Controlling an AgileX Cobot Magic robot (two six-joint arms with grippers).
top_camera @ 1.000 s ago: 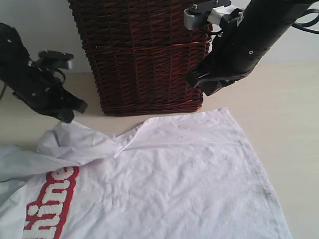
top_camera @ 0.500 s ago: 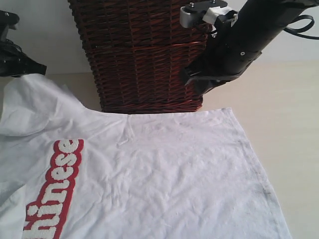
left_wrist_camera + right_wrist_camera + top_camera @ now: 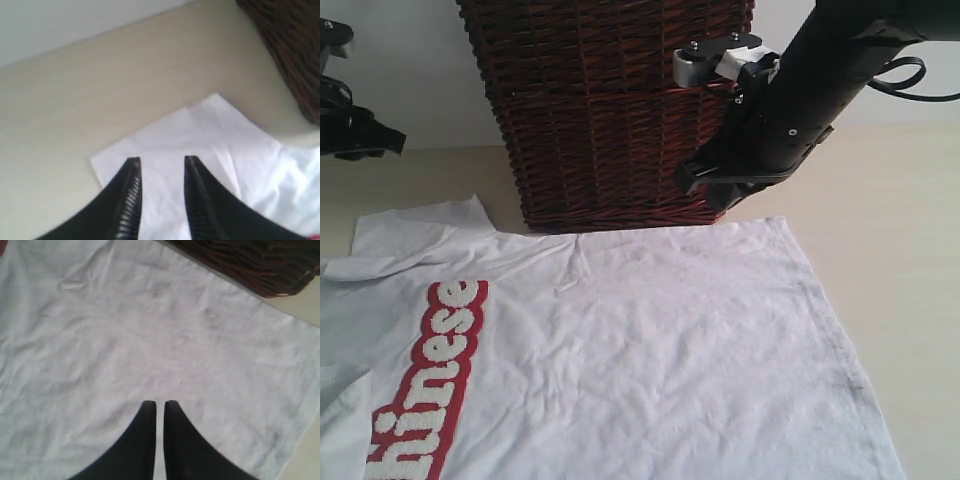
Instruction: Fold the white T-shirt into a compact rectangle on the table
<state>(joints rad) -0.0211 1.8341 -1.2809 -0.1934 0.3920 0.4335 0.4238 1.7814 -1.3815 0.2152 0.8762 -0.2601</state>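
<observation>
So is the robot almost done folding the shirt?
Not nearly. Done: the white T-shirt lies spread mostly flat on the table, red lettering up, its sleeve laid out. In hand: nothing; the left jaws stand open near that sleeve, the right jaws shut above the shirt by the basket. Left: every fold, as no fold shows yet.

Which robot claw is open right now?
The left claw, above a corner of the white shirt: you can see cloth through the wide gap between its fingers. The right claw has its fingers pressed almost together.
</observation>
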